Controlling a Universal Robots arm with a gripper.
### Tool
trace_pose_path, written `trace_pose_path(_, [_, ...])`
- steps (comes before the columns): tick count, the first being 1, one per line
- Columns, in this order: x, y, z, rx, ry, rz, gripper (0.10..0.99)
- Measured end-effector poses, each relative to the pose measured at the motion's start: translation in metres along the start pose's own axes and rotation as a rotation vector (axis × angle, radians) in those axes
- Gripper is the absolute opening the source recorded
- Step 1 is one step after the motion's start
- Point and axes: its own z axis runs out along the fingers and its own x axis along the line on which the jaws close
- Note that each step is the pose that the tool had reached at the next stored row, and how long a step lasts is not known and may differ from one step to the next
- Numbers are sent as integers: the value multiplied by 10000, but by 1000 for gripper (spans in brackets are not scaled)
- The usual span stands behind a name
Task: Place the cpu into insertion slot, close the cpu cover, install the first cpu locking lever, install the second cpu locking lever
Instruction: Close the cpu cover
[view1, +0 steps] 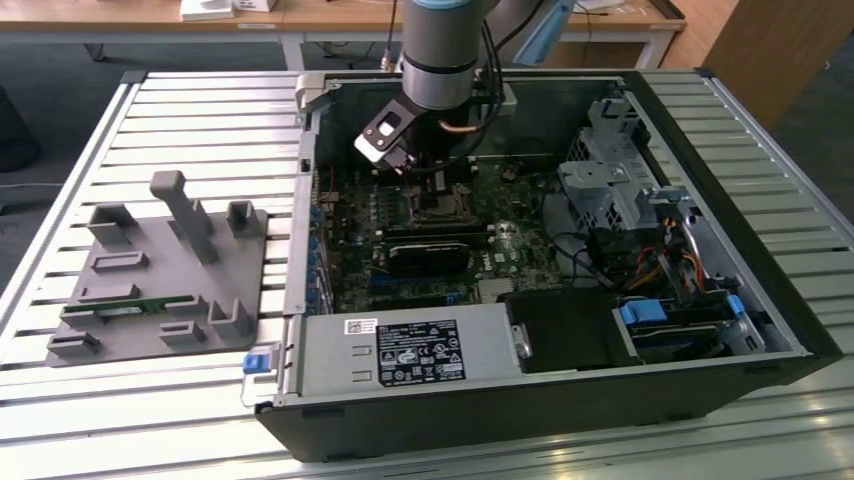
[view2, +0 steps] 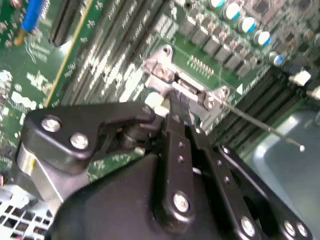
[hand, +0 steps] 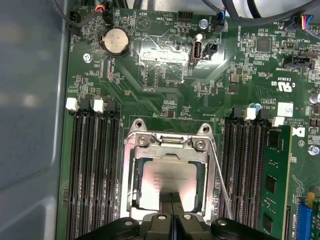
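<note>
The cpu (hand: 167, 175) lies flat in the insertion slot (view1: 434, 207) on the green board, its silvery-beige top showing through the cut-out. The cpu cover (hand: 131, 170) is folded down flat around it. My gripper (hand: 172, 199) hangs just over the near edge of the cpu, fingers pressed together with nothing between them. In the second wrist view the gripper (view2: 176, 100) tip sits at the socket's metal frame. A thin wire locking lever (hand: 220, 175) slants out along one side of the socket, its free end (view2: 301, 147) raised off the board.
Black memory slots (hand: 95, 165) flank the socket on both sides, with a green card (hand: 272, 185) in one. The case wall (hand: 30, 100) runs close by. The drive cage (view1: 607, 185) and power supply (view1: 407, 355) crowd the case. A grey fixture (view1: 160, 280) sits outside.
</note>
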Motion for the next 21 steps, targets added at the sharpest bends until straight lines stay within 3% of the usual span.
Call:
trace_pose_path(3, [3, 6, -10, -15, 17, -1, 118])
trace_pose_path(8, [1, 5, -150, -3, 4, -2, 118])
trace_pose_path(21, [-4, 116, -151, 1, 5, -2, 118])
